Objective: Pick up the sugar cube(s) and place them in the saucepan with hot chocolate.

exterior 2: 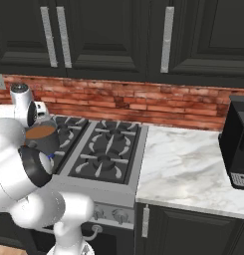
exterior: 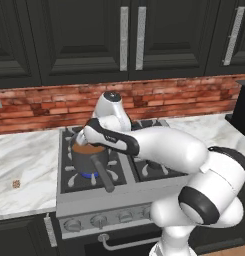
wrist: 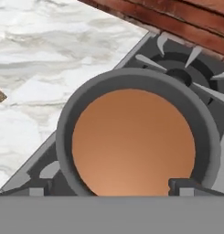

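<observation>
Gripper (exterior: 80, 137): poised directly over the saucepan, jaws spread wide, nothing seen held between them
Saucepan (exterior: 88, 159): set on the near left burner of the stove (exterior: 144, 172), handle pointed toward the near edge; smooth orange-brown liquid (wrist: 131, 141) is seen from straight above in the hand view
Sugar cube (exterior: 16, 184): a brownish speckled lump lying on the marble counter (exterior: 24, 165), well to the left of the stove and apart from the pan
Key relation: the cube is judged to lie to the left of the gripper and nearer the counter's front edge; a leftward and downward reach would be called for
Other cubes: not made out
</observation>
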You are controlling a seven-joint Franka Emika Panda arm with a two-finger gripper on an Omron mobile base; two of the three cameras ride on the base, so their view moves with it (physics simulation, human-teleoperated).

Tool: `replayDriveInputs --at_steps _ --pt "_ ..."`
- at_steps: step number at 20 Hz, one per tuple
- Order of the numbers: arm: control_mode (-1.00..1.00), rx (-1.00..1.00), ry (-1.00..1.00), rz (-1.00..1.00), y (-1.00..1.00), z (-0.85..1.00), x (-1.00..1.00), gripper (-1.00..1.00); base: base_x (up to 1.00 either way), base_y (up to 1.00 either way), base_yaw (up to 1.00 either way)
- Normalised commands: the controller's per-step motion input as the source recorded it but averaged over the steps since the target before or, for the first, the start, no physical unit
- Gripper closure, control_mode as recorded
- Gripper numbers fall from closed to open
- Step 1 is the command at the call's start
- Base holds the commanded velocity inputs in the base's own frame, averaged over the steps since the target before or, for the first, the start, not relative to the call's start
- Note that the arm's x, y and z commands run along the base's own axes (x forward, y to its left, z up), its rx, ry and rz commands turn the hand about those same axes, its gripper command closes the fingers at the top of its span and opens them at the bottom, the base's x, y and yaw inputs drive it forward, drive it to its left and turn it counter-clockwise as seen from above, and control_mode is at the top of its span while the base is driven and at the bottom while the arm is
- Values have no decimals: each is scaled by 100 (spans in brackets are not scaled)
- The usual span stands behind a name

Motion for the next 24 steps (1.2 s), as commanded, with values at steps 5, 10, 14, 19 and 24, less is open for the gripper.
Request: replayDriveInputs --at_steps 5,10,14,19,24 --pt "-100 0 -18 0 3 23 -41 -100 0 0 0" --pt "-100 0 -15 1 8 22 -23 -100 0 0 0" --pt "-100 0 -1 8 25 4 -5 -100 0 0 0" --pt "-100 0 0 0 5 0 0 -100 0 0 0" --pt "-100 0 0 1 10 0 0 -100 0 0 0"
